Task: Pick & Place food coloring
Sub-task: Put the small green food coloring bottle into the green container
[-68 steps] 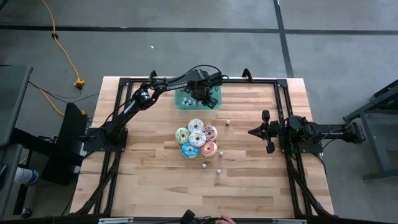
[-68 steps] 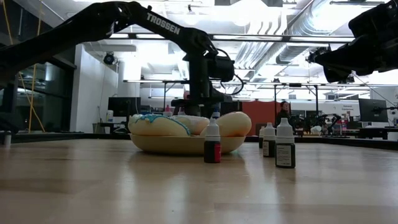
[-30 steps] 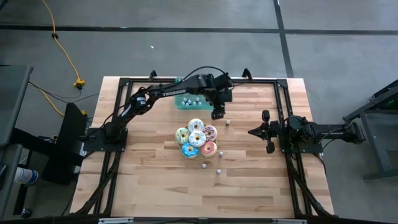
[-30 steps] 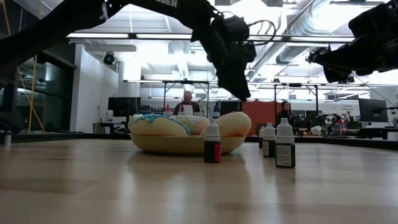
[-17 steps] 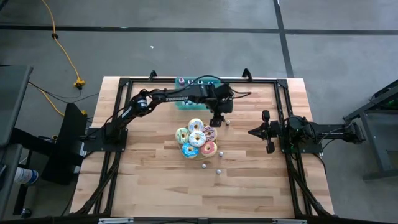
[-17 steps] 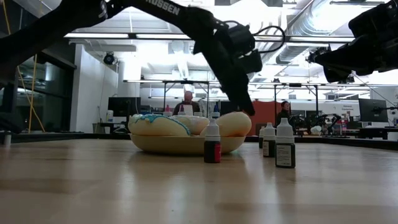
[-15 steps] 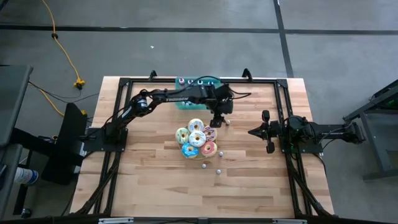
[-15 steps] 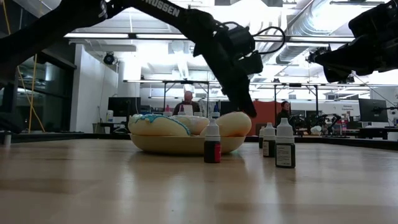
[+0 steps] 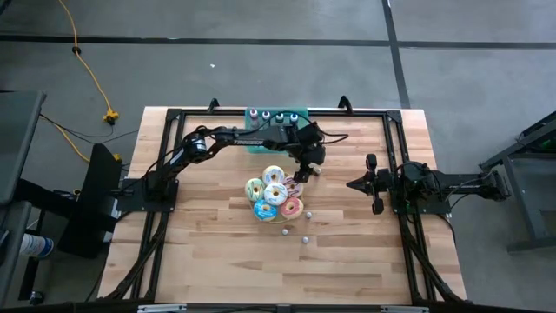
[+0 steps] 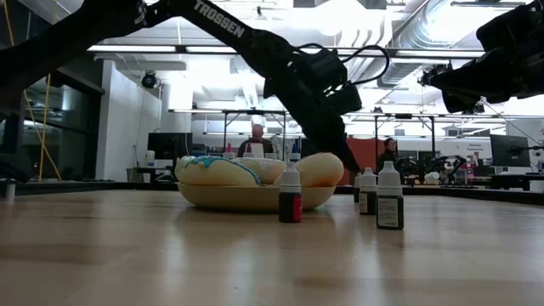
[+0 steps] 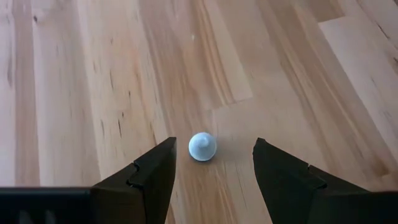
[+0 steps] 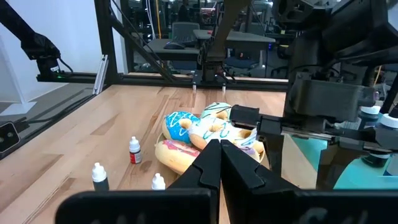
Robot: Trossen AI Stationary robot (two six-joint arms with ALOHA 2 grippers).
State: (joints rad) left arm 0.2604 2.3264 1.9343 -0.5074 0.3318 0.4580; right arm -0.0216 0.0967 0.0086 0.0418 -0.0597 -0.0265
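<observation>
Food coloring bottle point(image 11: 203, 147) stands loose on worktop point(image 9: 208, 261) at 2 o'clock of the donuts point(image 9: 274, 193); my left end effector point(image 9: 305, 173) has swung over from the teal tray point(image 9: 300, 113) and dropped, fingers apart around it, nothing gripped. Next pick lined up. Right end effector point(image 12: 219, 163) closed, parked at 3 o'clock

A plate of frosted donuts point(image 9: 274, 195) is set at the middle of the wooden table point(image 9: 208, 252), with a rectangular tray point(image 9: 261, 146) placed behind it. Three small food coloring bottles point(image 9: 305, 239) are stood in front of the plate. A single bottle point(image 11: 202, 147) is framed between the parted fingers of the left gripper point(image 11: 211, 174), beside the plate.
</observation>
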